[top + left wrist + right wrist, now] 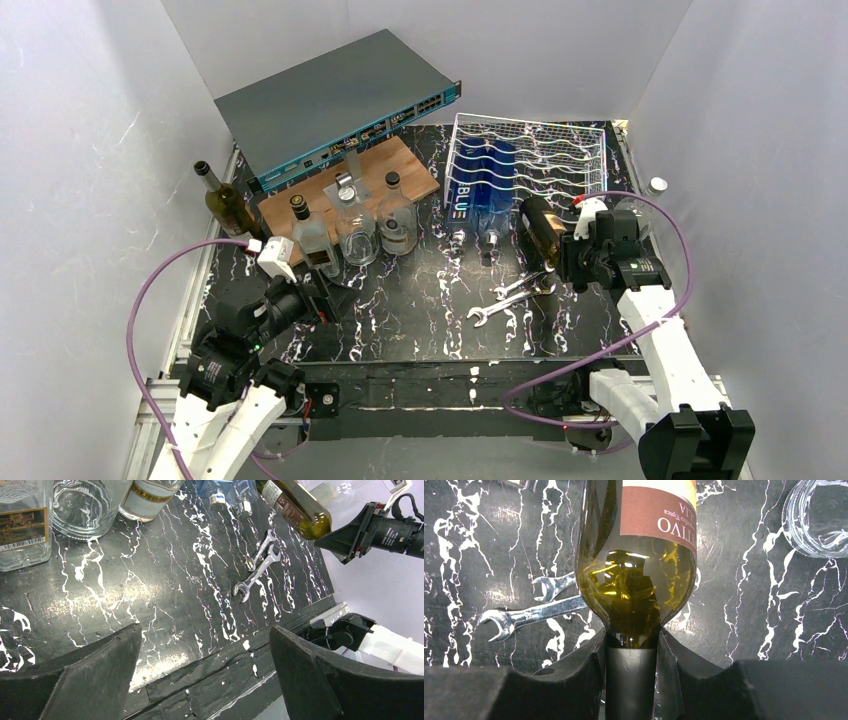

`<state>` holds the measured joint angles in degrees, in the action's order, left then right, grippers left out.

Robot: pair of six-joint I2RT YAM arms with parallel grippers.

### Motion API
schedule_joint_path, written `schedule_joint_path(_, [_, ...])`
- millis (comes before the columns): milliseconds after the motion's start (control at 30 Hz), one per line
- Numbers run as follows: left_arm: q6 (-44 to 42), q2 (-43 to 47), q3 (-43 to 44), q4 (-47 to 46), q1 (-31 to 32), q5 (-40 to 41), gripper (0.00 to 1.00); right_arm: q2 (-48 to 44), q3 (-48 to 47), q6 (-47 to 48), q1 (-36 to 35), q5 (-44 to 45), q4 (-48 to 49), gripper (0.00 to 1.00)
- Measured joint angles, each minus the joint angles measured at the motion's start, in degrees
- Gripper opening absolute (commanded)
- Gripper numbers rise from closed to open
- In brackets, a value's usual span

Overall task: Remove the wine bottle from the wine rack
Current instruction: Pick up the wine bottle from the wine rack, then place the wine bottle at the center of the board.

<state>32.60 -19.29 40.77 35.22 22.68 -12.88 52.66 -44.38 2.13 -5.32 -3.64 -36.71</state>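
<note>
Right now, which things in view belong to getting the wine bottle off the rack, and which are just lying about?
In the job: wine bottle, its neck in the right gripper; wine rack.

Lying about: two wrenches; network switch; wooden board with clear bottles; two blue bottles in the rack; green bottle at far left; open left gripper.

The wine rack [530, 160] sits at the back right of the table [420, 325], with two blue bottles [495, 190] lying in its left cradles, necks forward. Just before the rack's front edge the wine bottle [538, 228] hangs above the table, seemingly clear of the wires, its neck in the right gripper [565, 252]. Two wrenches [510, 298] lie before it. The network switch [335, 105] sits back left, a wooden board [330, 190] before it, and three glass bottles [357, 232] stand along the board's front.
</note>
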Motion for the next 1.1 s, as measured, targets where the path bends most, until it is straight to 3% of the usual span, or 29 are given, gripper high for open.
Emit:
schedule_joint_path(800, [-1.1,-1.9,0.0,-0.6,0.0,-6.3,0.99,-2.4,-7.3,9.0,0.0,-4.7,-10.4,0.01])
schedule_joint_path(1100, [-1.1,-6.1,0.0,-3.2,0.0,-12.8,0.99,-1.7,-11.0,16.2,0.0,-10.5,-14.6,0.01])
